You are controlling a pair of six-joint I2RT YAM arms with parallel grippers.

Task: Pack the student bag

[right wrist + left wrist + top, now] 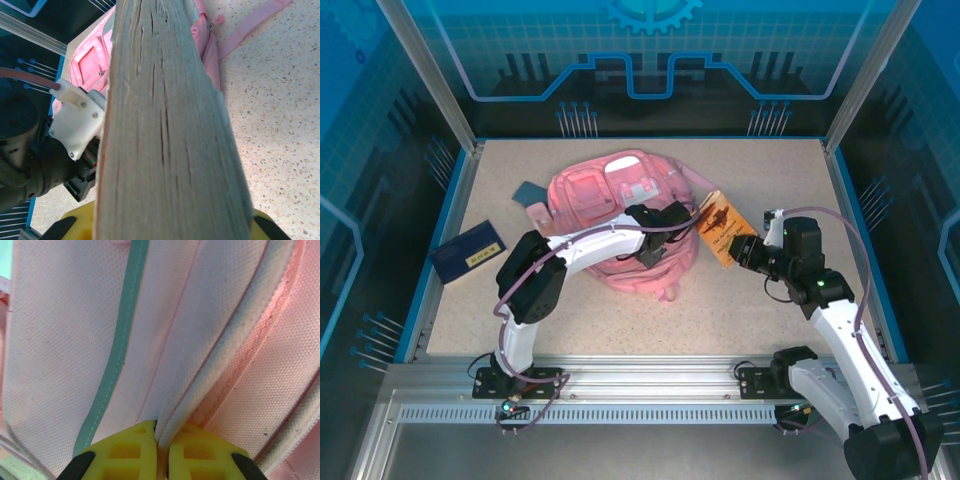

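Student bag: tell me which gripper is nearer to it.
Left. The left gripper pinches the fabric of the student bag; the right gripper holds an orange book beside its right edge.

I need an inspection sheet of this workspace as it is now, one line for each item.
Surface: speckled beige table, no spills seen.
Job's things: student bag lies mid-table; orange book held at its right side.
Clutter: dark blue book near the left edge; dark flat item beside the bag's far left.
Grippers: left gripper shut on a fold of bag fabric; right gripper shut on the orange book.
Cables: purple cable loops off each arm.
Surroundings: blue-lit clear panels; aluminium rail at the near edge.
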